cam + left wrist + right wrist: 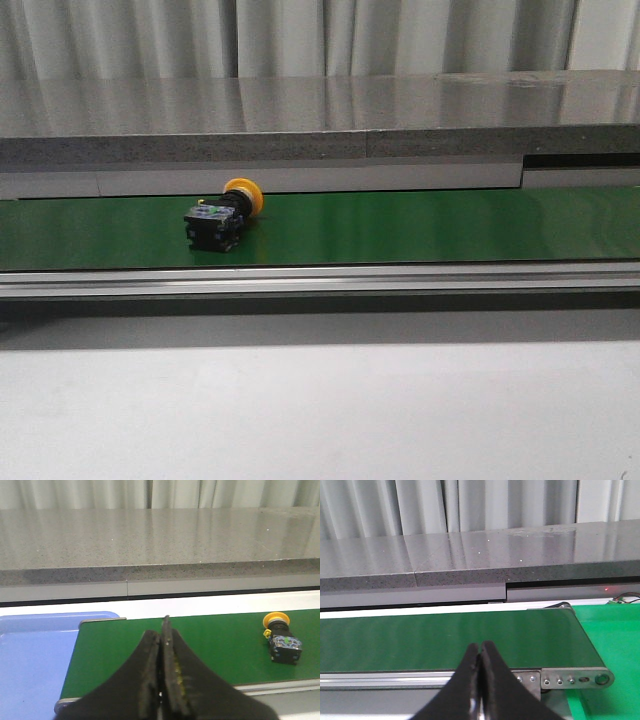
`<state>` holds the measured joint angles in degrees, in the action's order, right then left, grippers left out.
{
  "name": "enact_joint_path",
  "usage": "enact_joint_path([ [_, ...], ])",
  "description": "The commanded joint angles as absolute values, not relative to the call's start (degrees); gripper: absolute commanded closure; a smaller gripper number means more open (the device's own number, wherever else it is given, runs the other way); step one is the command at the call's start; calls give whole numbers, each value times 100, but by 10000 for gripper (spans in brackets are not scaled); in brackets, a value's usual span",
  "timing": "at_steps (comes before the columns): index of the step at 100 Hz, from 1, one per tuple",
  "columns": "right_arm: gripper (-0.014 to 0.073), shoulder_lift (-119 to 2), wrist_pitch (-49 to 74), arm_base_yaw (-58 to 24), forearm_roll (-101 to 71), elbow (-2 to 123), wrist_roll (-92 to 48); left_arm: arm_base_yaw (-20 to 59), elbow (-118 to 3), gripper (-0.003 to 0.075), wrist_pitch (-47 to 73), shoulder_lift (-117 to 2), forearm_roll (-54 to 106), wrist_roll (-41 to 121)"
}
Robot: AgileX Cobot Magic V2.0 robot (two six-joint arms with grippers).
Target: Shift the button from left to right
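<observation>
The push-button switch [224, 214] lay on its side on the green conveyor belt [420, 226], left of the belt's middle in the front view, its yellow mushroom cap [244, 195] pointing toward the grey stone counter [320, 115] behind and its black body nearer the aluminium side rail [320, 280]. No arm showed in the front view. In the left wrist view the left gripper [161, 635] had its black fingers pressed together with nothing between them, well apart from the switch, beside a blue tray [35, 650] at the belt's end. The right gripper [480, 650] was likewise closed on nothing, over the belt near its end roller [601, 679]
</observation>
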<state>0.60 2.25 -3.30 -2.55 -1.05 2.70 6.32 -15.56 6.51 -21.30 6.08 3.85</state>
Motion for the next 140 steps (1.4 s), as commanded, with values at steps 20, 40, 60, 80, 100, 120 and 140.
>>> enact_joint_path([
  [20, 660, -400, 791, -324, -440, 1209, 264, 672, -1711, 741, 155, -2155, 648, 383],
  [40, 660, -1509, 1669, -324, -435, 2269, 264, 672, -1711, 741, 155, -2155, 648, 383],
  [60, 660, -3037, 2484, -324, -431, 3283, 264, 672, -1711, 741, 155, -2155, 648, 383],
  [80, 660, -4497, 2682, -324, -431, 4098, 264, 672, -1711, 741, 155, -2155, 648, 383],
  [100, 660, -5418, 2695, -324, -431, 4467, 264, 672, -1711, 741, 155, -2155, 648, 383],
  [120, 658, -5767, 2960, -324, -431, 4474, 264, 672, -1711, 741, 155, -2155, 648, 383],
  [140, 573, -5793, 3304, -324, -431, 4474, 264, 672, -1711, 741, 155, -2155, 648, 383],
])
